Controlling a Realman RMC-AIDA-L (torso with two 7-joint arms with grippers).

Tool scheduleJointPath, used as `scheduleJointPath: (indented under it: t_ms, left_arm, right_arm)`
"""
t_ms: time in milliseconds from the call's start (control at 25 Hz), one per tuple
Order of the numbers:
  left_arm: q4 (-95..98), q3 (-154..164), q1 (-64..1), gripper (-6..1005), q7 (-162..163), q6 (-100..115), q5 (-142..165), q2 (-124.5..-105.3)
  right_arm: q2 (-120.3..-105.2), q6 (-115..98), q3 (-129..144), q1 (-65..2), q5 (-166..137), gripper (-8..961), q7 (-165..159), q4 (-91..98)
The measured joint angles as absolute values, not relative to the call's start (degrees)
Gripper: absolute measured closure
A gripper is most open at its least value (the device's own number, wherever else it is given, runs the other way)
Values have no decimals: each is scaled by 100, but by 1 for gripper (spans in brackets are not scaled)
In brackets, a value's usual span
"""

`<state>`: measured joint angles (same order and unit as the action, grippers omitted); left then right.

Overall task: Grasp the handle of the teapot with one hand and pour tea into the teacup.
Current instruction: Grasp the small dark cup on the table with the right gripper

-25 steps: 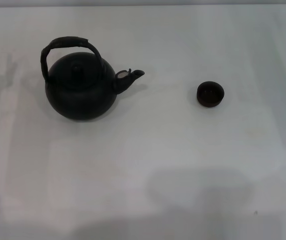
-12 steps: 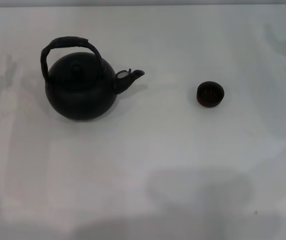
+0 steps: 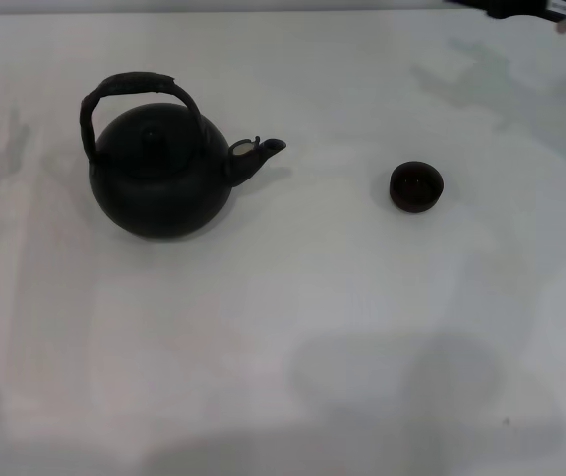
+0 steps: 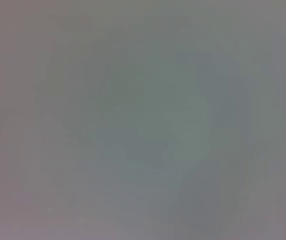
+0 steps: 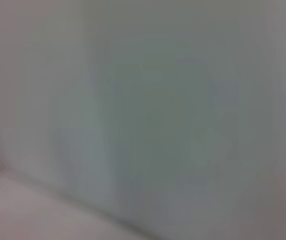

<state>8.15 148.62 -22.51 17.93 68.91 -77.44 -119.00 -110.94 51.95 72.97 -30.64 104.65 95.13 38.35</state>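
Both claws are open; only a dark part of the right arm [image 3: 525, 8] shows at the far right corner. Teapot [image 3: 159, 183] stands left on the counter [image 3: 312, 317], handle [image 3: 139, 87] upright, spout toward the teacup [image 3: 416, 186], well apart. Both wrist views show only blur.

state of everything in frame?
teapot: upright on the table, lid on, spout toward the teacup
handle: raised over the lid, ungrasped
teacup: upright, apart from the teapot
right arm: only an edge shows, far right corner
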Motion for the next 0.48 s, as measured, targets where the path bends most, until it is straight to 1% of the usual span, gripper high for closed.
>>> scheduleJointPath:
  t_ms: [80,160,240,280,320,400,480]
  left_arm:
    - [786,14862,-2251,147,1794,6893,-7745,-11900]
    - [784,14862,-2251,147,1794,6901,-7745,-11900]
    - [783,14862,-2250,147,1795,6908,-7745,-11900]
    - [782,14862,-2250,147,1795,6914,-7743,-11900]
    - [780,14862,-2250,147,1795,6915,-7744,-11900]
    - [762,14862,-2250,147,1796,6919,-7745,-11900]
    - [734,14862,-2253,147,1800,6919,-7745,-11900]
  right_arm:
    - [-11116,5305,7306,-3089,9506,128,8899,4393]
    - [-11182,5452,7308,-3147,8523,129,8243,4883]
    - [-11280,5671,7308,-3265,7510,130,7537,5311]
    - [-11375,5957,7308,-3411,6632,131,6884,5640]
    - [-11375,5957,7308,-3411,6632,131,6884,5640]
    - [-11487,6369,7322,-3584,5827,132,6301,5975]
    - [-11532,6654,7477,-3724,5379,133,5930,6197]
